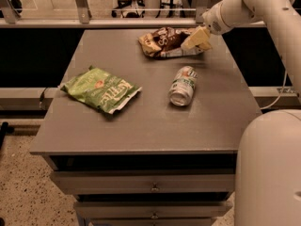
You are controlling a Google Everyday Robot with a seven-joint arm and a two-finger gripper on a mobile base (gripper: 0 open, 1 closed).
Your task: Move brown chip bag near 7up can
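Note:
The brown chip bag (pixel 165 42) lies flat near the back edge of the grey table (pixel 141 126), right of centre. My gripper (pixel 196 38) is at the bag's right end, low over it and touching or nearly touching it. The 7up can (pixel 183 85) lies on its side in front of the bag, a little to the right of the table's middle, apart from both the bag and the gripper.
A green chip bag (pixel 101 89) lies on the left half of the table. A railing (pixel 141 13) runs behind the back edge. My white arm (pixel 277 41) reaches in from the right, and my base (pixel 270 173) stands by the front right corner. Drawers (pixel 150 185) sit below the tabletop.

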